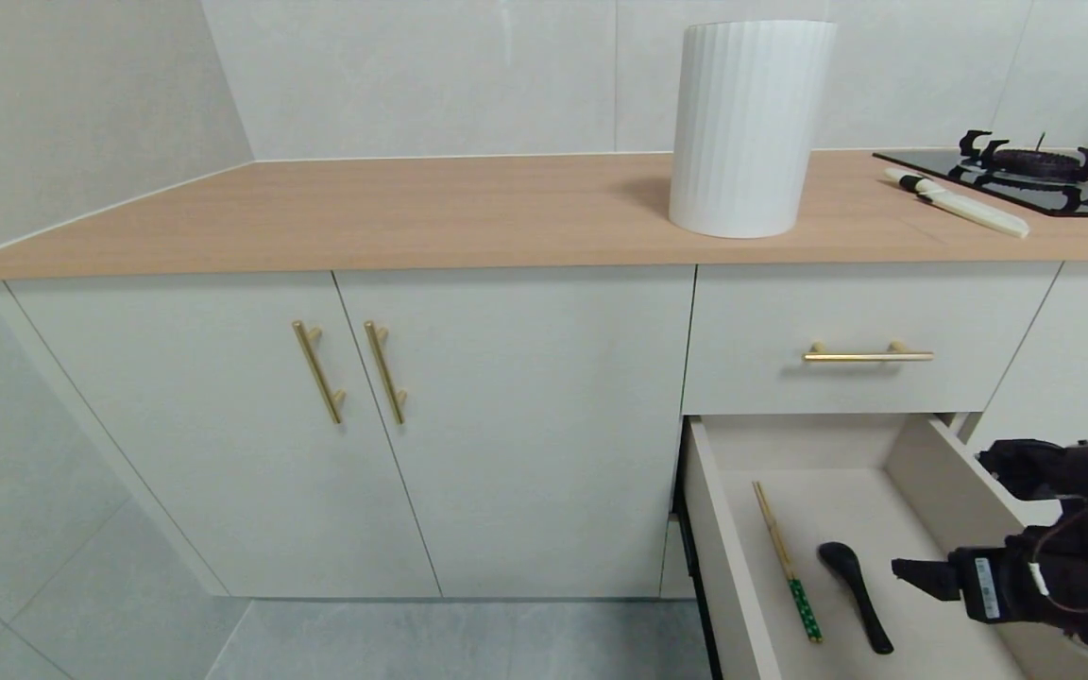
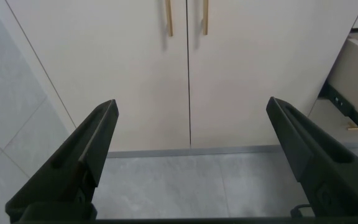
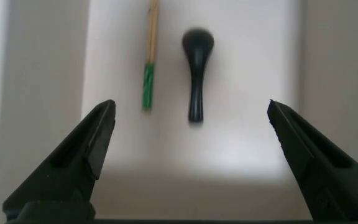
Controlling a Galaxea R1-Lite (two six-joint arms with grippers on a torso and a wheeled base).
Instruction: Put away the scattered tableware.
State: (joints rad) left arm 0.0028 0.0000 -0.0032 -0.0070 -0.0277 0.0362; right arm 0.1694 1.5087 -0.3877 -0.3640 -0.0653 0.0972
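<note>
The wooden desk [image 1: 365, 212] spans the scene above pale cabinet doors [image 1: 506, 425]; low on the right an open drawer [image 1: 719, 529] juts toward the near side. A white ribbed container [image 1: 747, 127] stands on the desk, right of centre. The right gripper [image 1: 937, 513] hovers over the drawer, its fingers [image 3: 86, 149] wide apart and empty. The left gripper [image 2: 191, 104], fingers likewise apart, hangs low before the doors. A pale knife [image 1: 955, 201] lies far right on the desk beside the hob [image 1: 1035, 175]. In the drawer a black spoon [image 1: 854, 581] lies just right of the chopsticks [image 1: 787, 562], not touching. The knife looks to be the piece not yet stowed, so the next move calls for raising the right arm to the desk and closing squarely across it
</note>
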